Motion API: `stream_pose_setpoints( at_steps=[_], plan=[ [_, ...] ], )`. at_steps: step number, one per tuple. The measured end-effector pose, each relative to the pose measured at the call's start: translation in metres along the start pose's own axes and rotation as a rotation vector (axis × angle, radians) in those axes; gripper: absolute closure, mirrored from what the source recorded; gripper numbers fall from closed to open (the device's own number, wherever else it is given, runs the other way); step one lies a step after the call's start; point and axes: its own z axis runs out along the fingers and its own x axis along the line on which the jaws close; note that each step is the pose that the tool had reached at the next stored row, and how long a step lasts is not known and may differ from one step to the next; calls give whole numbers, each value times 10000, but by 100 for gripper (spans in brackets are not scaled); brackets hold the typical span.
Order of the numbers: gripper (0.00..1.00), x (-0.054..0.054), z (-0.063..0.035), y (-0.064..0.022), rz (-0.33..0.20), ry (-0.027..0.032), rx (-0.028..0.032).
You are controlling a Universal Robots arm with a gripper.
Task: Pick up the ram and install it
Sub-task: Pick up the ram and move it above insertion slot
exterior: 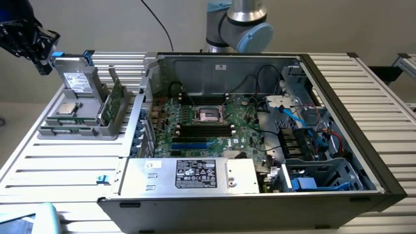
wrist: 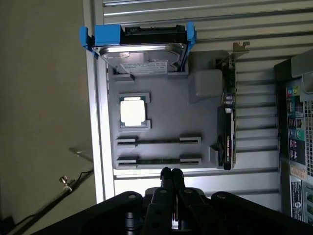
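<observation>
Two ram sticks (wrist: pixel 159 140) lie edge-up in parallel slots of a grey holder tray (wrist: pixel 166 112); the second ram stick (wrist: pixel 159 160) is the one closer to my fingers. In the exterior view the ram (exterior: pixel 70 121) sits at the tray's front, on the exterior view's left of the open computer case. My gripper (wrist: pixel 171 174) hovers above the tray's edge beside the nearer stick, its two fingers pressed together with nothing between them. In the exterior view the gripper (exterior: pixel 43 66) hangs high at the upper left. The motherboard's dark memory slots (exterior: pixel 204 129) lie inside the case.
The tray also carries a hard drive in a blue bracket (wrist: pixel 139 46), a silver processor chip (wrist: pixel 133 110) and a wider green card (wrist: pixel 227 122) standing on edge. The case's metal wall (exterior: pixel 146 97) rises beside the tray. A power supply (exterior: pixel 188 175) fills the case's front.
</observation>
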Motion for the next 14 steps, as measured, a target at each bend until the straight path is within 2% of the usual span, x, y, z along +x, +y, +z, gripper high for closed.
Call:
stream_pose_setpoints(
  at_steps=[6,14],
  plan=[
    [89,2,1,6,-141,3,5],
    [89,1,2,10,-1528,62,52]
  ],
)
